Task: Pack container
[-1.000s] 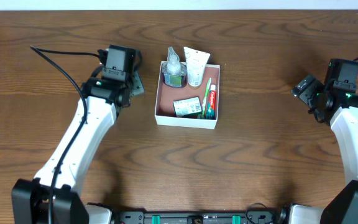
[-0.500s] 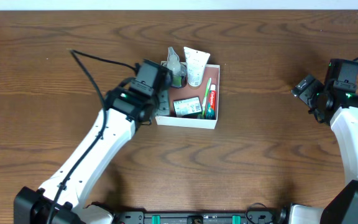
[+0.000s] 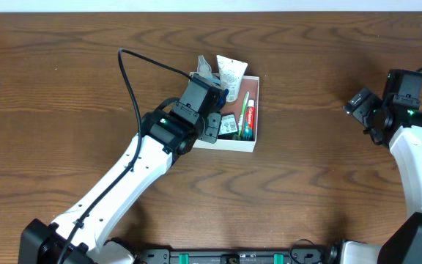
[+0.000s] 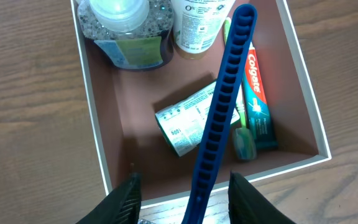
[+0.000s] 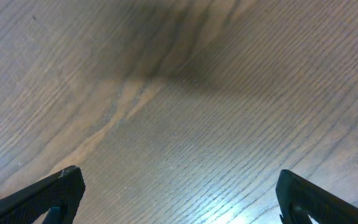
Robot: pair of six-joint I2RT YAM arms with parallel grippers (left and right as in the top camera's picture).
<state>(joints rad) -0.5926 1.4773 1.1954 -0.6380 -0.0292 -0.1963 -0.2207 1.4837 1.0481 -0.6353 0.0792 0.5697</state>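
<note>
The container [image 3: 226, 144], a shallow white box with a reddish-brown floor, sits mid-table and fills the left wrist view [image 4: 95, 143]. It holds a clear pump bottle [image 4: 126, 31], a white tube [image 4: 197, 25], a Colgate toothpaste [image 4: 257, 99], a small wrapped packet [image 4: 188, 121] and a green toothbrush [image 4: 244, 143]. My left gripper [image 3: 212, 117] is over the box's near left part [image 4: 185, 199] and holds a blue comb [image 4: 219, 118] that reaches out above the contents. My right gripper [image 3: 361, 106] is open and empty over bare wood at the far right [image 5: 179, 193].
The left arm's black cable [image 3: 134, 66] loops over the table left of the box. The bottle [image 3: 205, 67] and tube [image 3: 231, 73] stick out past the box's far edge. Brown wood table [image 3: 321, 191] lies all around.
My left arm has swung right from the table's left side to over the box, carrying the blue comb. The right arm has not moved.
</note>
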